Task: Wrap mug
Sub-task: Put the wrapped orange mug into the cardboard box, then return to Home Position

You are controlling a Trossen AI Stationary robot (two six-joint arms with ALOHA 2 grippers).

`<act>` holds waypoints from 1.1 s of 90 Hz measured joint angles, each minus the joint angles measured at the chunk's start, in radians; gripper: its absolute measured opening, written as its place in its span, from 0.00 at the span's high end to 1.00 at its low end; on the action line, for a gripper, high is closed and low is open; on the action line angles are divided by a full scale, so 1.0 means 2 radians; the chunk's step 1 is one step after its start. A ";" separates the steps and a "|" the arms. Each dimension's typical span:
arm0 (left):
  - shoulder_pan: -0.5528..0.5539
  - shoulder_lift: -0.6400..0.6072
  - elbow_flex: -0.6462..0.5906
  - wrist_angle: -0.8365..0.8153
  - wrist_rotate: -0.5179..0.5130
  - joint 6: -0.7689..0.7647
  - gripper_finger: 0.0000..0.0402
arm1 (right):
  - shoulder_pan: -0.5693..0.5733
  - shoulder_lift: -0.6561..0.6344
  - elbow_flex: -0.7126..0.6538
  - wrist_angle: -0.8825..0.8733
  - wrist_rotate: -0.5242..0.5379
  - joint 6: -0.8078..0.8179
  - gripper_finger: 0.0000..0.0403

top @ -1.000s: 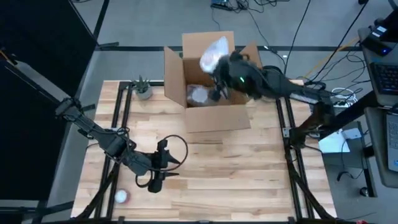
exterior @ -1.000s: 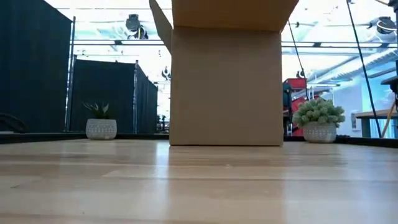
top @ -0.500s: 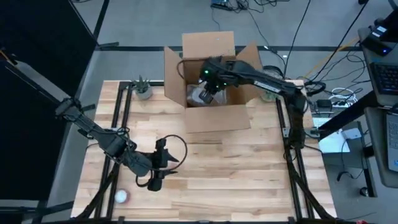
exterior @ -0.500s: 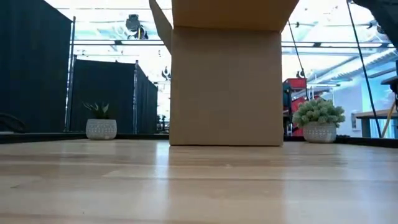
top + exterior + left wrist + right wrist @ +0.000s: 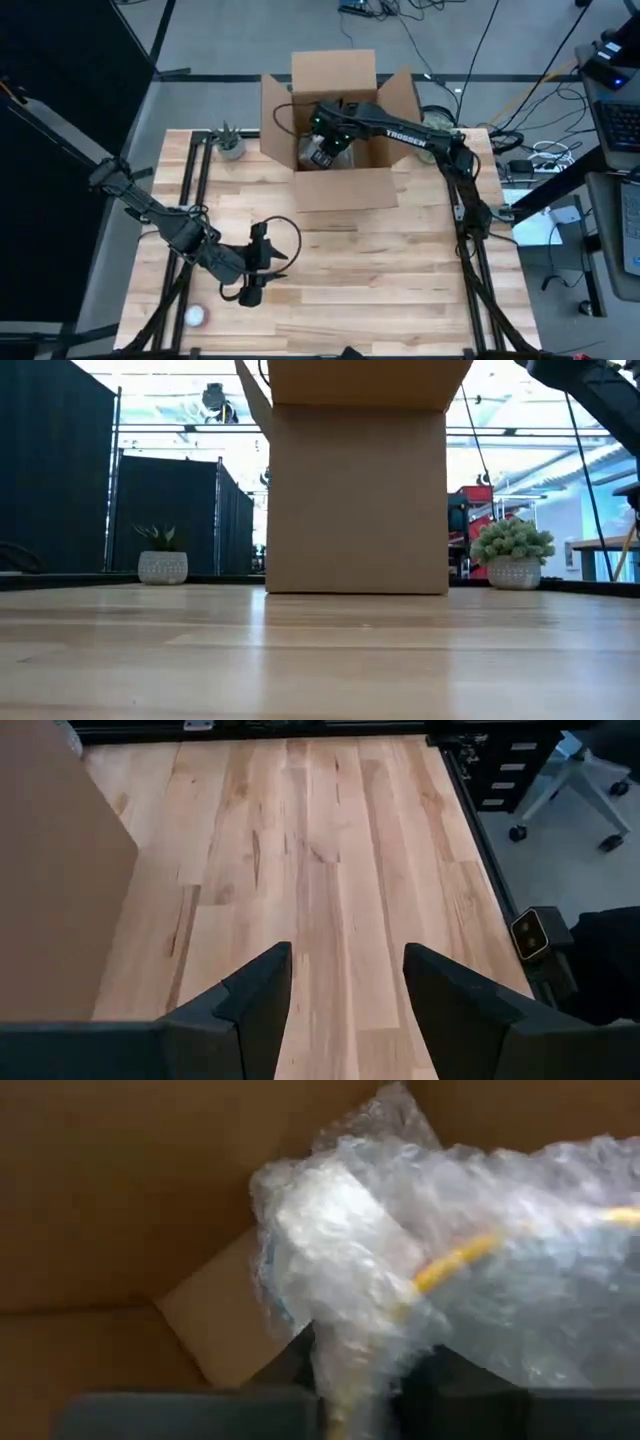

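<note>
The right gripper (image 5: 322, 152) is down inside the cardboard box (image 5: 345, 190). Its jaws are clenched on the bubble-wrapped mug (image 5: 400, 1280), a lumpy bundle of clear bubble wrap with a yellow strip showing through it. The bundle sits low in the box, close to the brown walls. The right arm (image 5: 420, 138) reaches into the box from the right side.

The box stands open at the far middle of the wooden tabletop (image 5: 400, 270), with its flaps up.

The left gripper (image 5: 345, 995) hangs over the near left part of the tabletop. Its jaws are spread apart and hold nothing.

A small potted plant (image 5: 230, 143) stands just left of the box.
</note>
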 joint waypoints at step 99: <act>0.000 -0.009 0.000 -0.017 -0.003 0.000 0.55 | 0.121 -0.271 -0.003 -0.087 -0.008 0.026 0.41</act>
